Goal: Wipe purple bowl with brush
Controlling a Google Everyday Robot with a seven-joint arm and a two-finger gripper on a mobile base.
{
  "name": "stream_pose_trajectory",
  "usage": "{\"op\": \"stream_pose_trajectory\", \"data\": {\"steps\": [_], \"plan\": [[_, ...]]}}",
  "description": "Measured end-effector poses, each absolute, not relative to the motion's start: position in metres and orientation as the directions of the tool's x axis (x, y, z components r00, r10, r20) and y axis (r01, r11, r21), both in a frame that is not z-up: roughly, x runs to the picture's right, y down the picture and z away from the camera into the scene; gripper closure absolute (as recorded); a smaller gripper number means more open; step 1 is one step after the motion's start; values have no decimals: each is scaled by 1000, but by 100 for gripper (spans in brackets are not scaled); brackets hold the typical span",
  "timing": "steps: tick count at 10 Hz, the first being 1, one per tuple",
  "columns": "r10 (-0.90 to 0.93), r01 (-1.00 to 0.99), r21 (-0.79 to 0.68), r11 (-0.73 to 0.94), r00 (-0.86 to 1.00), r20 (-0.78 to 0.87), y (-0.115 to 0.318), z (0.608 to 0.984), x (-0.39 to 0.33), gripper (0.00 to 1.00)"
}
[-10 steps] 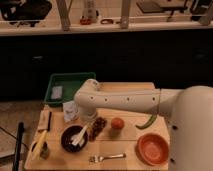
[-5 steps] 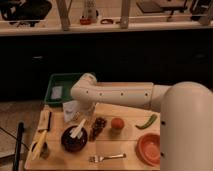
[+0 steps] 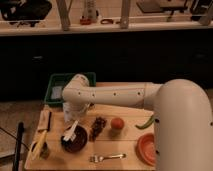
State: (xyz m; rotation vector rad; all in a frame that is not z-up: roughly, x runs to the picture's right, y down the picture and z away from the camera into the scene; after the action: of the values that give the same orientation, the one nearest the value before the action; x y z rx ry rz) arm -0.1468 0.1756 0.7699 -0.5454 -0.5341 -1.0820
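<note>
The purple bowl [image 3: 76, 141], dark and glossy, sits on the wooden board [image 3: 80, 162] at front left. The brush [image 3: 71, 132], a pale cream stick, leans with its wide lower end inside the bowl and its upper end up toward my wrist. My gripper [image 3: 75, 121] hangs from the white arm just above the bowl's back rim and is shut on the upper end of the brush. The arm covers most of the fingers.
An orange bowl [image 3: 148, 149] sits at front right, and a metal fork [image 3: 107, 157] lies near the front edge. A dark grape cluster [image 3: 98, 126], a red-orange fruit [image 3: 117, 123] and a green pod [image 3: 146, 122] lie mid-board. A yellow-handled tool [image 3: 39, 143] lies at the left. A green tray [image 3: 59, 88] stands behind.
My arm's elbow has swung left and back. The brush has shifted slightly inside the purple bowl, staying tilted with its end down in it.
</note>
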Motion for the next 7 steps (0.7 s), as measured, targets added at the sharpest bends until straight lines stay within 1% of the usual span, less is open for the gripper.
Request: {"op": "stream_pose_trajectory", "data": {"steps": [4, 6, 7], "plan": [[-632, 905, -186, 381, 402, 662, 198, 765, -120, 100], [-628, 894, -214, 393, 431, 648, 198, 769, -108, 100], [-639, 891, -234, 389, 444, 628, 190, 776, -102, 100]]}}
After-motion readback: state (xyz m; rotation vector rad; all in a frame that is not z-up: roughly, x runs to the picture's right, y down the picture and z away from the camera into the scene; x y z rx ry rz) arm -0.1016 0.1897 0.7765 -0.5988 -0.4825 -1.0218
